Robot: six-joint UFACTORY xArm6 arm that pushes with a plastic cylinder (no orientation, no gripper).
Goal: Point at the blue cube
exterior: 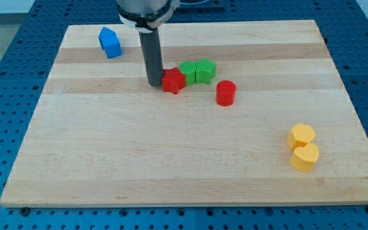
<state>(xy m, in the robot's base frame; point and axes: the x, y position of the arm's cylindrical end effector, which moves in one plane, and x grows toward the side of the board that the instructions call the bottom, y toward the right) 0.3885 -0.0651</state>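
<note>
The blue cube sits near the top left corner of the wooden board. My tip is down on the board below and to the right of the cube, well apart from it. The tip stands right against the left side of a red star-shaped block.
Two green blocks sit side by side just right of the red star block. A red cylinder lies further right. Two yellow blocks sit together near the right edge. Blue perforated table surrounds the board.
</note>
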